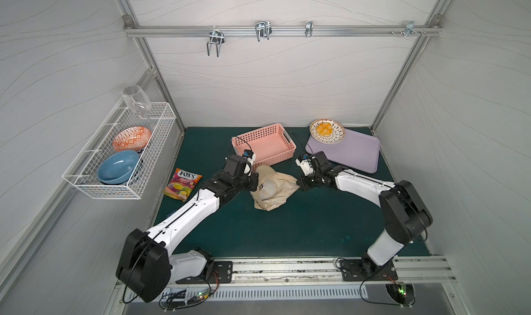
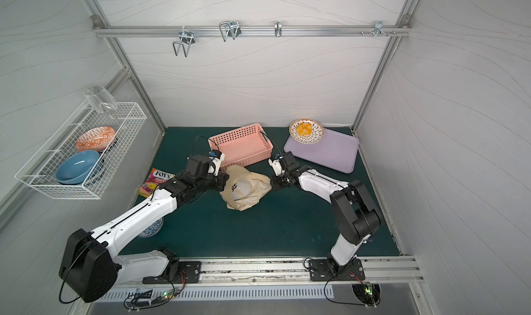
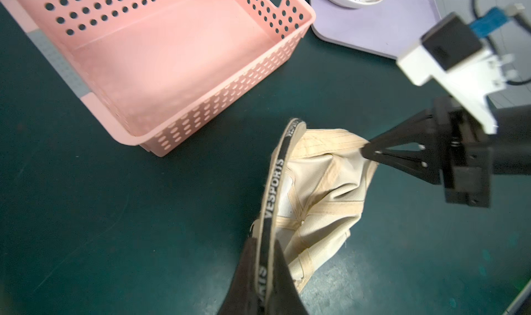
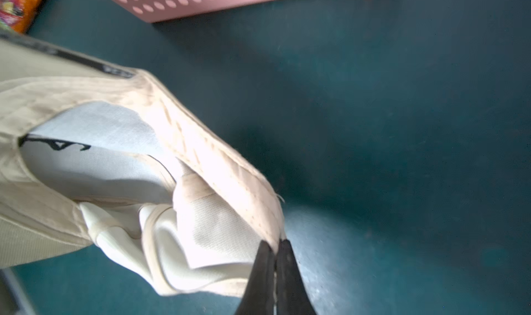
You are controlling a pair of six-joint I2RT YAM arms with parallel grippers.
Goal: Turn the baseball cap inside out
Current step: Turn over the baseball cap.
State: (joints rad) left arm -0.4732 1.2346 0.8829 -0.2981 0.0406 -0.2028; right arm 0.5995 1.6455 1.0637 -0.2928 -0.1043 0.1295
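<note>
**Top views.** The baseball cap [image 1: 273, 188] lies crumpled with its opening up, near the middle of the green mat [image 1: 287, 230] and just in front of the pink basket [image 1: 284, 158]. Pale lining shows in both top views. The left gripper [image 1: 254, 183] and right gripper [image 1: 298, 185] sit at opposite sides of the rim.

**Left wrist.** The left jaws are clamped on the black printed sweatband [image 3: 275, 181]. Across the opening, the right gripper's tips pinch the far rim. The crown sags between them with its seam tapes showing.

**Right wrist.** The right jaws are narrow and closed on the stitched rim edge [image 4: 258, 201]. The bite looks thin, right at the fingertips. I cannot tell whether the rim is clear of the mat.

**Judgement.** The step in hand is stretching the opening before the crown is pushed through.
- Draw the two pinches apart gently and evenly.
- Raise both together so the crown hangs free.
- Avoid hard tension, since the right bite may slip.
- One grip must later release to push the crown through, so keep the sweatband hold as the anchor.
</note>
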